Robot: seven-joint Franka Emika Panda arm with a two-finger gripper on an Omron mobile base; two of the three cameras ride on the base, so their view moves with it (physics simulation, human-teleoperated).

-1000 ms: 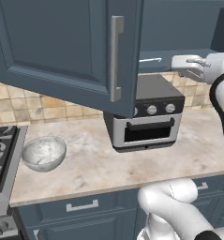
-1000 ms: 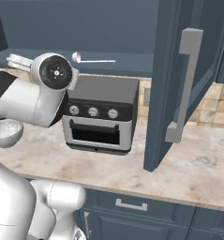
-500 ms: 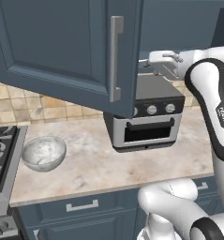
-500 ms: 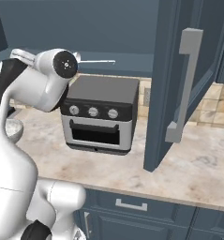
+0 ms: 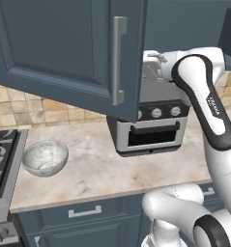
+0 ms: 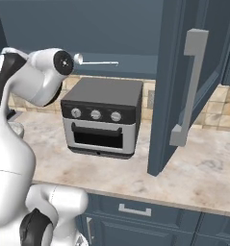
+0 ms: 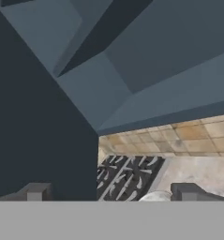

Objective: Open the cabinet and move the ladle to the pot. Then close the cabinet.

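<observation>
You are working on pushing the left cabinet door wider open. The cabinet (image 5: 64, 53) is standing with both doors swung out, but the opening part isn't done yet. The ladle (image 6: 98, 62) is lying on the cabinet's bottom shelf, above the toaster oven (image 6: 103, 117), with its bowl to the left and its thin handle running right.

Your hand (image 7: 112, 193) is up at shelf height at the inner side of the left door, away from the ladle. Its fingertips (image 7: 36, 191) are standing wide apart with nothing between them. The hand view is looking past the left door's inner face and down toward the stove (image 7: 127, 176), not at the ladle.

- Turn the wrist until the handle is sitting between the fingers before you close.
- Aim for the middle of the handle. It is slim and round, so I judge a grip near either end is likely to let it swing.
- Keep the elbow off both door edges while reaching in and while lifting out.
- Lift clear of the shelf lip before swinging left.

As for writing, a small line of lettering is running along the forearm (image 5: 211, 103), too small to read. The oven's knobs are showing no legible labels.
</observation>
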